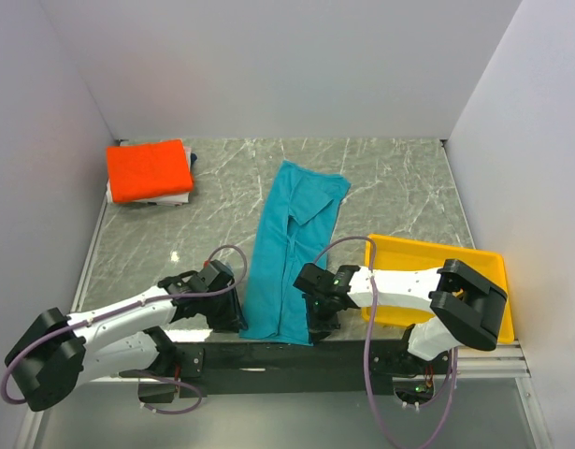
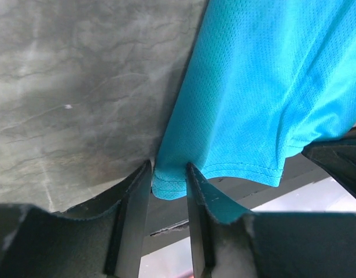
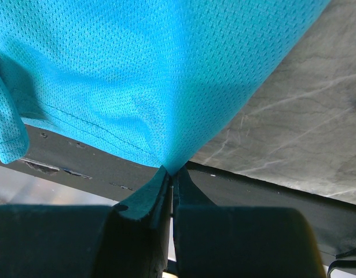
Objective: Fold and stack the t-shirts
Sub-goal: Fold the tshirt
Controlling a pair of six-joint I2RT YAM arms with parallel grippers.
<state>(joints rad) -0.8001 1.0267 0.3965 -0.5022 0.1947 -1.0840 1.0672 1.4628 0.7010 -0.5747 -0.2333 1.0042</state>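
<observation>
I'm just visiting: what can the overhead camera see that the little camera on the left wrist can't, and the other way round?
Only the top view shows the whole scene: the folded orange shirt at the far left, the yellow tray at the right, and the right gripper holding a near corner of the teal t-shirt. Only the left wrist view shows the left gripper closing on the hem corner, with the mesh weave and stitching. Both show the teal t-shirt on the marble table.
</observation>
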